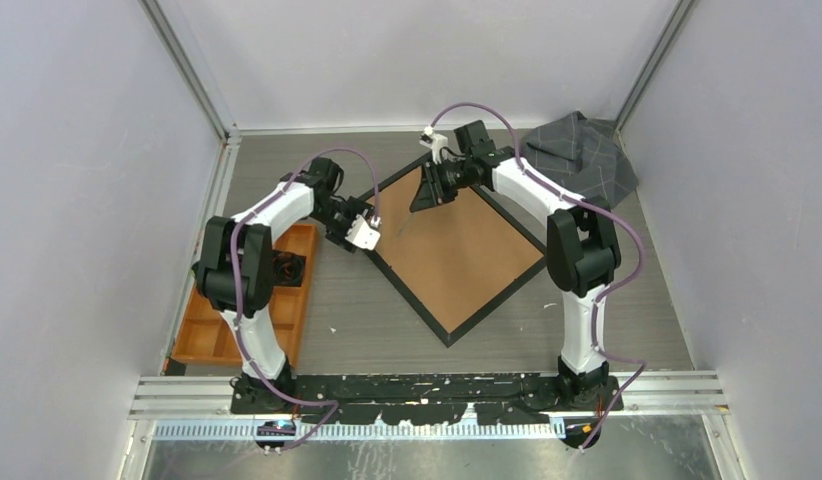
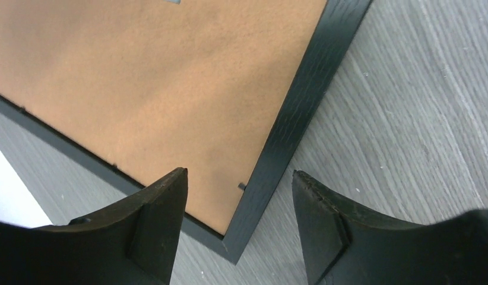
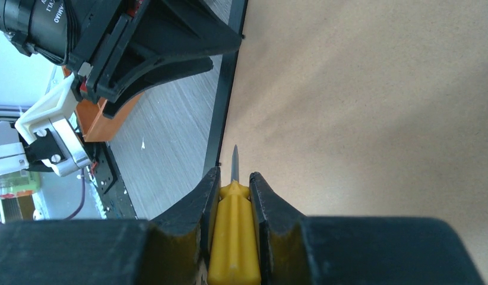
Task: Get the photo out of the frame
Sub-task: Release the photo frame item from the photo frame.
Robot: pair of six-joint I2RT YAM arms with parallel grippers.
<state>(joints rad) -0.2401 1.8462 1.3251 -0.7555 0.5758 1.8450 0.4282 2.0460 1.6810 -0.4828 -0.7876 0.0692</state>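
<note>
The frame (image 1: 457, 255) lies face down on the table, its brown board back up inside the thin black border (image 2: 289, 119). The photo is hidden under the board. My left gripper (image 1: 372, 232) hangs over the frame's left corner; in the left wrist view it (image 2: 238, 178) is open, one finger over the board, the other over bare table, the border between them untouched. My right gripper (image 3: 234, 175) is shut on a yellow-handled screwdriver (image 3: 233, 231), whose metal tip points along the board beside the border (image 3: 221, 113). In the top view the right gripper (image 1: 425, 195) is over the frame's far corner.
An orange compartment tray (image 1: 212, 335) sits at the left table edge behind the left arm. A crumpled grey cloth (image 1: 582, 155) lies at the back right. Grey walls close in the table on three sides.
</note>
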